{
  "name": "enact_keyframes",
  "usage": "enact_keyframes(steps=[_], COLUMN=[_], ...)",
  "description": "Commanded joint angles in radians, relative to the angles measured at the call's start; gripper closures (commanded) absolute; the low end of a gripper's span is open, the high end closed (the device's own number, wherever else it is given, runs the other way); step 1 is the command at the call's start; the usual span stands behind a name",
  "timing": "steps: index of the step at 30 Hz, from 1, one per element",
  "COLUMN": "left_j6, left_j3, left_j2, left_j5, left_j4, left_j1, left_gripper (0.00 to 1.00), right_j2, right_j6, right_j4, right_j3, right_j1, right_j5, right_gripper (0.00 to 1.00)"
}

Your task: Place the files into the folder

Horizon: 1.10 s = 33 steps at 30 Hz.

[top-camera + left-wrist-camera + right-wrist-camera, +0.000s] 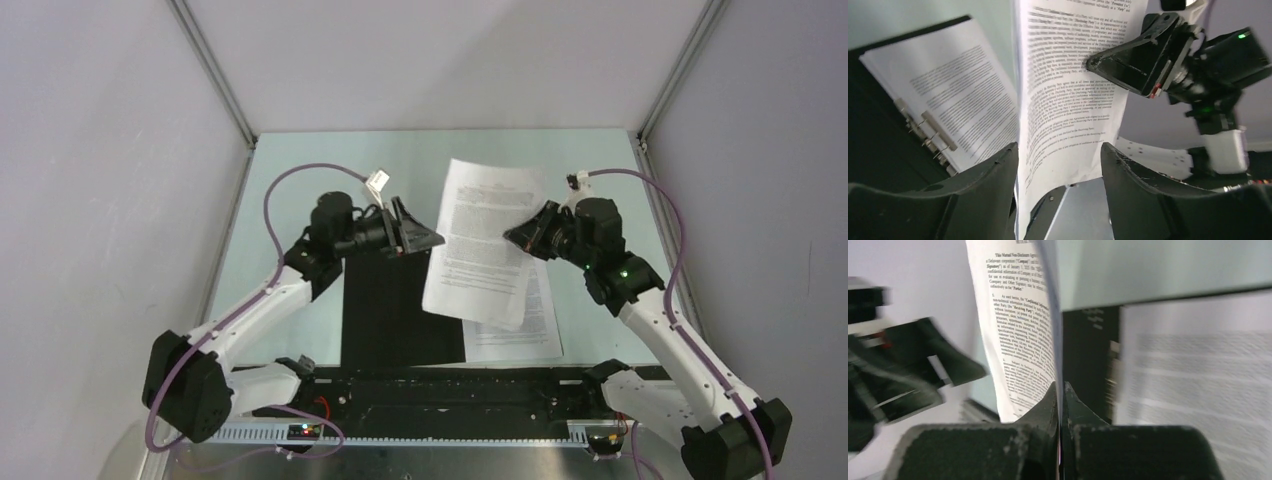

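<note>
The right wrist view shows the right claw (1060, 395) clenched on the raised white printed paper sheet (1018, 330). The left wrist view shows the left claw (1059, 148) released, straddling that sheet's edge.

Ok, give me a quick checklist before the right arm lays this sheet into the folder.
1. Right gripper shut on the raised sheet: ok.
2. Left gripper open: ok.
3. Left gripper clear of the raised sheet: not ok, the sheet hangs between its fingers.
4. Folder lying open, black inside up: ok.
5. Second sheet flat in the folder beside the spine clip: ok.
6. Spine clip open or shut: cannot tell.
</note>
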Motion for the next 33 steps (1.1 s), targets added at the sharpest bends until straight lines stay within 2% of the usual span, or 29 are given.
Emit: enact_keyframes(steps=[1, 6, 9, 12, 15, 18, 21, 28, 33], left_j6=[0.047, 0.013, -0.001, 0.011, 0.0, -0.026, -0.028, 0.01, 0.013], left_j3=[-0.029, -0.03, -0.043, -0.047, -0.066, -0.098, -0.1, -0.069, -0.059], left_j2=[0.081, 0.212, 0.254, 0.238, 0.203, 0.196, 0.215, 0.304, 0.344], left_j5=[-0.235, -0.364, -0.449, -0.549, -0.663, -0.741, -0.807, -0.837, -0.841], left_j4=[-0.011, -0.023, -0.128, -0.273, -0.397, -0.441, -0.48, -0.498, -0.507], left_j1=[-0.106, -0.169, -0.17, -0.169, -0.168, -0.158, -0.156, -0.156, -0.155], left_gripper=[0.35, 0.37, 0.38, 0.37, 0.42, 0.49, 0.52, 0.57, 0.57], right_j2=[0.064, 0.211, 0.298, 0.333, 0.362, 0.384, 0.41, 0.448, 0.456], right_j6=[-0.174, -0.276, -0.319, -0.343, -0.377, -0.388, -0.395, -0.406, -0.414], right_j4=[-0.391, -0.508, -0.506, -0.494, -0.474, -0.462, -0.443, -0.321, -0.26], right_j3=[0.044, 0.043, 0.045, 0.047, 0.047, 0.052, 0.063, 0.067, 0.069], right_j1=[-0.022, -0.045, -0.046, -0.046, -0.046, -0.046, -0.022, 0.007, 0.009], right_j5=[0.183, 0.318, 0.339, 0.354, 0.356, 0.353, 0.363, 0.292, 0.236], right_gripper=[1.0, 1.0, 1.0, 1.0, 1.0, 1.0, 1.0, 1.0, 1.0])
